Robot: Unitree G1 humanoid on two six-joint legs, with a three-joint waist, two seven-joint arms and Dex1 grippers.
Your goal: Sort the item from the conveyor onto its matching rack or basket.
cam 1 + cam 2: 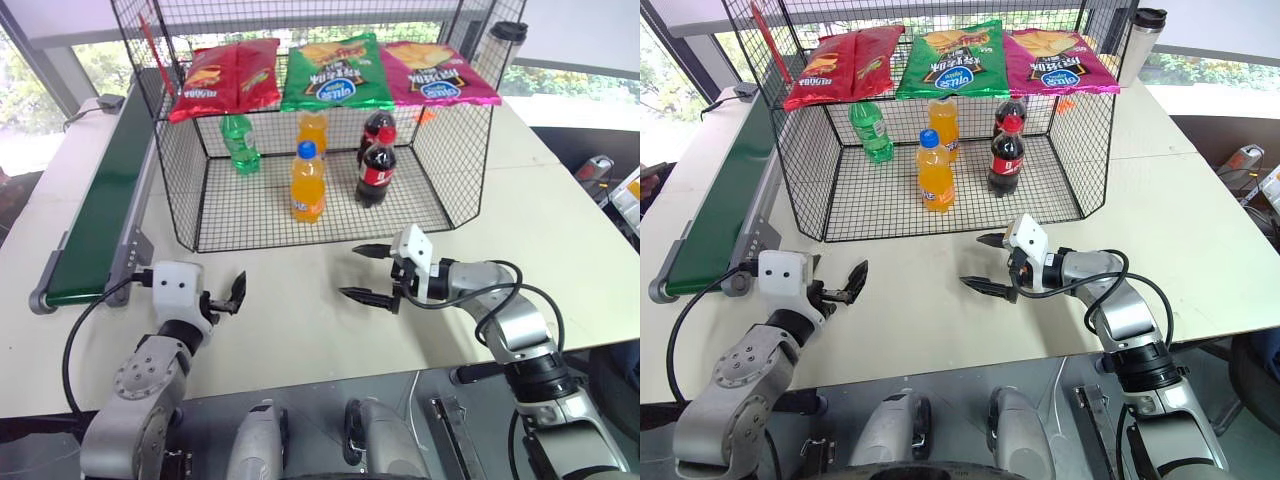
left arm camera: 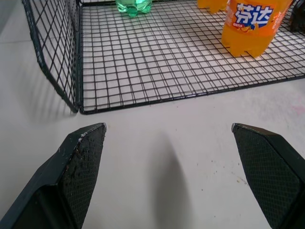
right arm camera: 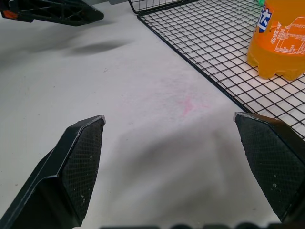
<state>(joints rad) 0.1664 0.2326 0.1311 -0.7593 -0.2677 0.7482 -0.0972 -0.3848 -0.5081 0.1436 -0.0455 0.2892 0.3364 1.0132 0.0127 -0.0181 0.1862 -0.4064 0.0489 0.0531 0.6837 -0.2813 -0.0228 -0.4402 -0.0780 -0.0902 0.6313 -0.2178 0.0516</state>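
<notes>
**Clear green plastic soda bottle (image 1: pixel 240 145) is standing in the cage, both grippers empty**

So the green bottle is upright at the back left of the big black wire-mesh cage (image 1: pixel 180 195), on the mesh floor. Its top is tucked behind a chip bag, so I can't tell the cap colour.

Labels: the front orange soda bottle with the blue cap (image 1: pixel 307 183) has 芬达 in white and blue on its label, easy to read in the left wrist view. The chip bags carry a blue oval logo, hung upside down, and I can't make out the writing.

Counts in the cage:
- 1 green bottle
- 2 orange bottles, with the second orange bottle (image 1: pixel 312 130) right behind the first
- 2 dark cola bottles with red caps, front cola bottle (image 1: pixel 375 170) and rear cola bottle (image 1: pixel 378 128)
- 3 chip bags along the top: red bag (image 1: pixel 225 78), green bag (image 1: pixel 338 70), magenta bag (image 1: pixel 438 72)

The long dark green conveyor belt in its grey frame (image 1: pixel 110 200) runs along the cage's left side.

The left gripper (image 1: pixel 228 296) and the right gripper (image 1: pixel 352 271) both hover over the white table (image 1: pixel 300 320) in front of the cage, fingers spread wide with nothing between them.
</notes>
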